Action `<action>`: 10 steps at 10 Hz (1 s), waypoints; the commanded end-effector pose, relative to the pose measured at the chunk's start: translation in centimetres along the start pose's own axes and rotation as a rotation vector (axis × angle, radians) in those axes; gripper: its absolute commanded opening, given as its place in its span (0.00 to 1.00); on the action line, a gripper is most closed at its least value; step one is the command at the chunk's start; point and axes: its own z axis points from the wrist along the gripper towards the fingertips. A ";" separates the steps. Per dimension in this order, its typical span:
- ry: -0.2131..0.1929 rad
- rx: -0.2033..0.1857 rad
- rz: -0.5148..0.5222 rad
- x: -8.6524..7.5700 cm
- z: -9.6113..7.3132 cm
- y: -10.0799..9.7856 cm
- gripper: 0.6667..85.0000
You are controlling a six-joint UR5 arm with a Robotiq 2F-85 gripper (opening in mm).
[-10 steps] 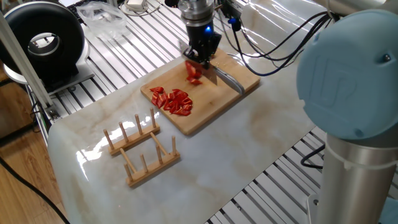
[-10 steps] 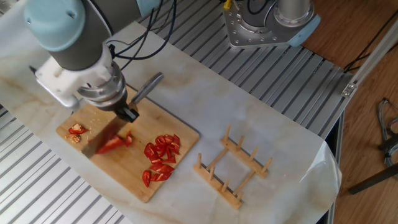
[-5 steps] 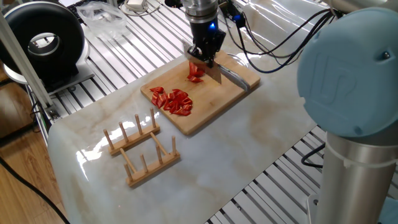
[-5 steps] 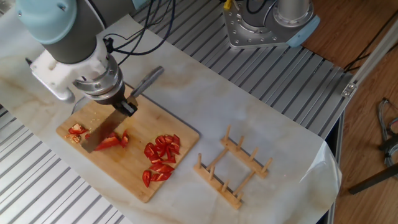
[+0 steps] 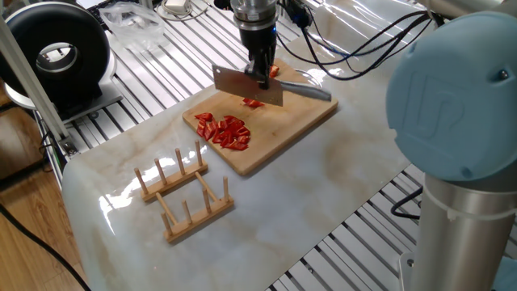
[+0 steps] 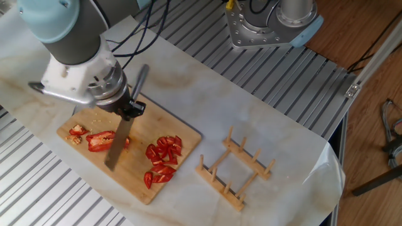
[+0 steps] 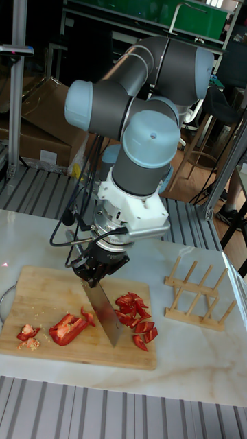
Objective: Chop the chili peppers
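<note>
Pincer [image 7: 99, 269] pinched the knife [image 7: 106, 312] above the uncut chili peppers [image 7: 68, 327]; best drop the blade squarely across them.

We see a lab or workshop: a marble-look table top [image 5: 339, 174] lies on slotted aluminium rails [image 5: 161, 61], beside cables [image 5: 355, 56], cardboard boxes [image 7: 41, 130] and a flat green panel.

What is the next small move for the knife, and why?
Probably lower the knife onto the uncut chili piece for another slice. The gripper holds the blade lifted above the cutting board, beside that long piece, while the chopped bits lie on the blade's other side.
</note>
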 end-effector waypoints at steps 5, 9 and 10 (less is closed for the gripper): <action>-0.058 0.068 -0.071 -0.2 -0.4 -1.5 0.01; -0.102 0.008 -0.160 -2.0 0.9 -1.4 0.01; -0.111 0.006 -0.165 -2.3 0.8 -1.3 0.01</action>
